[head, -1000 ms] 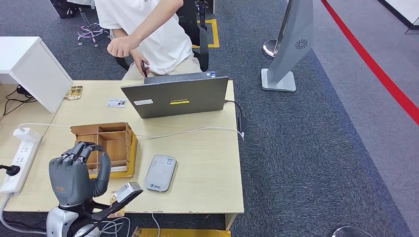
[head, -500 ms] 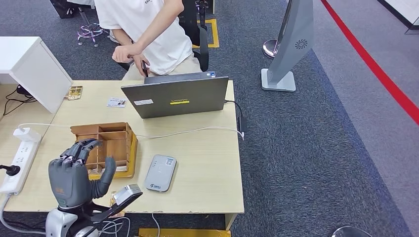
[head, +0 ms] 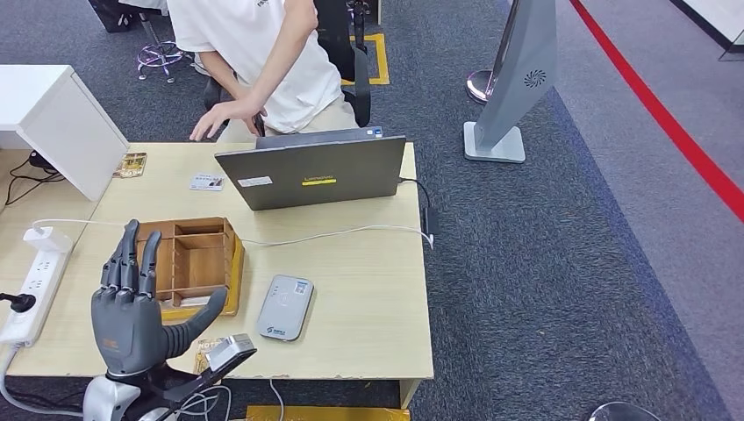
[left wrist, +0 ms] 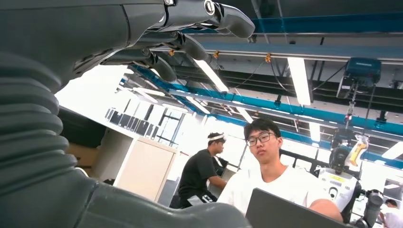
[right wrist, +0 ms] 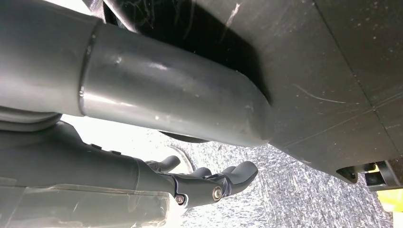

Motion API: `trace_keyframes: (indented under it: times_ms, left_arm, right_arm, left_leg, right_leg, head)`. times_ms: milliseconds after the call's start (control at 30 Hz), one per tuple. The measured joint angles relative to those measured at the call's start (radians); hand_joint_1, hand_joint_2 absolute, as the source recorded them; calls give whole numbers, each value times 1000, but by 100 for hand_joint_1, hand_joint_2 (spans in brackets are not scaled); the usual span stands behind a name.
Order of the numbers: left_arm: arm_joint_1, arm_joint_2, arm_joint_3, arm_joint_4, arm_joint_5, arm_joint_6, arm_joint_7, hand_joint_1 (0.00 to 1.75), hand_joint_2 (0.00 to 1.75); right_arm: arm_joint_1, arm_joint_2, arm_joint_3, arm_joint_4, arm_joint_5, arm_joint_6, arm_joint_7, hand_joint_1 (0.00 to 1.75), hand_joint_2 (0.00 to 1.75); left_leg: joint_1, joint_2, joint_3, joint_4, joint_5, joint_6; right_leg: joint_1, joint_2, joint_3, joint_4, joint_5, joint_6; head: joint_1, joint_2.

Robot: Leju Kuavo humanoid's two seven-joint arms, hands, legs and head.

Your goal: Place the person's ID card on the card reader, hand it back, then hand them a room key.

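A small white ID card (head: 206, 181) lies on the table's far side, left of the laptop. The grey card reader (head: 285, 307) sits near the front edge, nothing on it. My left hand (head: 132, 307) is raised at the front left corner, open, its fingers (left wrist: 190, 28) stretched straight out over the wooden compartment box (head: 193, 254). It holds nothing. The person (head: 263, 53) sits behind the laptop and lowers a hand (head: 215, 118) toward the far table edge. My right hand (right wrist: 209, 183) hangs beside my body, fingers loosely apart, empty.
The open laptop (head: 311, 171) stands at the table's far middle, with a white cable (head: 351, 232) running across in front of it. A power strip (head: 35, 281) lies at the left, and a white box (head: 53, 123) stands at the far left. A grey floor stand (head: 513, 79) is off to the right.
My left hand's fingers have uncurled and now point straight forward over the box. The person's hand has dropped from chest height toward the table edge.
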Motion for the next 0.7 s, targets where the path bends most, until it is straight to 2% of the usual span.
trace_keyframes:
  times_ms: [367,533,633,667,700]
  left_arm:
    - [39,16,0,0,-61,11,-5,0,175]
    - [84,48,-3,17,-127,13,10,0,175]
    - [101,68,-8,69,-116,13,24,0,44]
    - [105,71,-8,90,-108,13,26,0,44]
    - [108,74,-8,113,-99,13,27,0,87]
  right_arm:
    - [0,0,0,0,7,3,-1,0,0]
    - [-1,0,4,0,16,6,-2,0,0]
    - [-2,0,12,0,18,12,-2,0,0]
    - [-2,0,17,0,18,14,-2,0,0]
    - [-2,0,21,0,18,15,-3,0,0]
  left_leg:
    - [0,0,0,0,0,0]
    - [0,0,0,0,0,0]
    - [0,0,0,0,0,0]
    - [0,0,0,0,0,0]
    - [0,0,0,0,0,0]
  right_leg:
    - [0,0,0,0,0,0]
    - [0,0,0,0,-1,0]
    - [0,0,0,0,-1,0]
    - [0,0,0,0,-1,0]
    - [0,0,0,0,-1,0]
  head:
    - [0,0]
    - [0,0]
    - [0,0]
    - [0,0]
    - [0,0]
